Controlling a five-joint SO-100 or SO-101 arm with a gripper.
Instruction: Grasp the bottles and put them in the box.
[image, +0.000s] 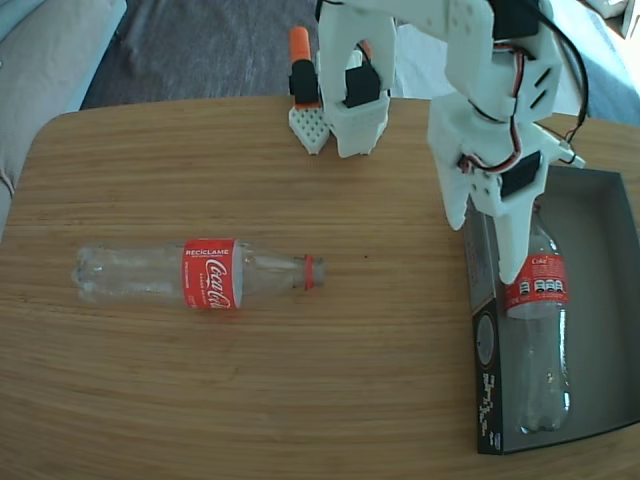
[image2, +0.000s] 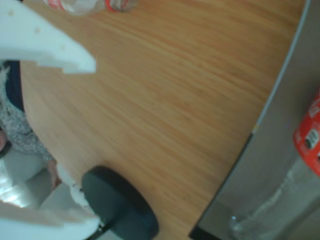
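Note:
One clear Coca-Cola bottle (image: 200, 273) with a red label lies on its side at the table's left, red-ringed open neck pointing right; its neck end shows at the top of the wrist view (image2: 90, 5). A second bottle (image: 540, 340) lies lengthwise inside the dark grey box (image: 486, 370) at the right, and its red label and clear body (image2: 310, 142) show in the wrist view against the box floor (image2: 280, 160). My gripper (image: 483, 245) hangs over the box's left wall, beside that bottle's neck. It is open, and the wrist view shows nothing between its white fingers (image2: 92, 145).
The arm's white base (image: 345, 110) stands at the table's far edge with an orange-topped part (image: 300, 50) beside it. A dark round object (image2: 120, 205) shows at the bottom of the wrist view. The wooden table (image: 300, 380) ends at the far side and left; a sofa (image: 40, 60) lies beyond.

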